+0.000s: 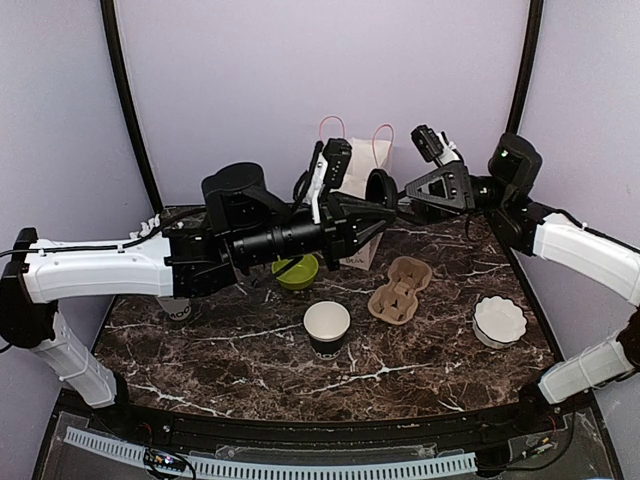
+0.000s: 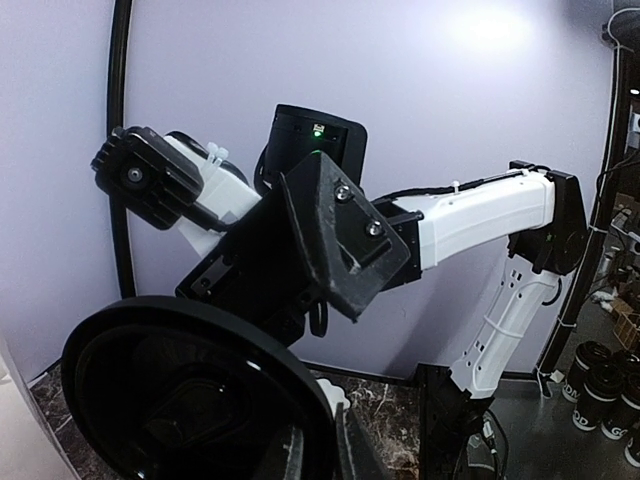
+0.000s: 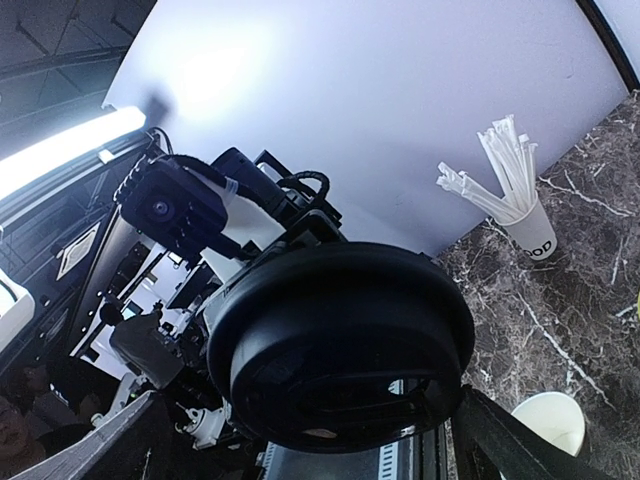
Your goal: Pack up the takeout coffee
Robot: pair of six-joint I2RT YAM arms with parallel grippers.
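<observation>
Where the two arms meet in the air above the back of the desk [image 1: 200, 350], we see the black lid [image 1: 380, 187] standing on edge between them. It sits at the tip of the left pincer [image 1: 383, 215], which holds it by the rim. In the left wrist view the lid fills the lower left corner and hides most of that pincer's fingers. The right pincer [image 1: 403, 192] faces the lid from the other side. In the right wrist view its two fingers stand wide apart at the bottom corners, with the lid between them. The one on the right of that view is close against the lid's edge and the other is clear of it, so we read this pincer as spread wide and not clamped.

The cup [image 1: 326, 325] stands upright and uncovered on the desk, near the front middle and well below the lid. Its white inside shows above a black wall. Just right of it and a little further back lies a brown cardboard cup carrier [image 1: 400, 288]. A lime-green bowl [image 1: 296, 270] sits behind the cup, partly under the left arm. A white fluted dish [image 1: 499, 320] rests near the right edge. A white paper bag [image 1: 362, 255] stands at the back. A white printed cup of straws [image 3: 530, 235] stands at the left side.
</observation>
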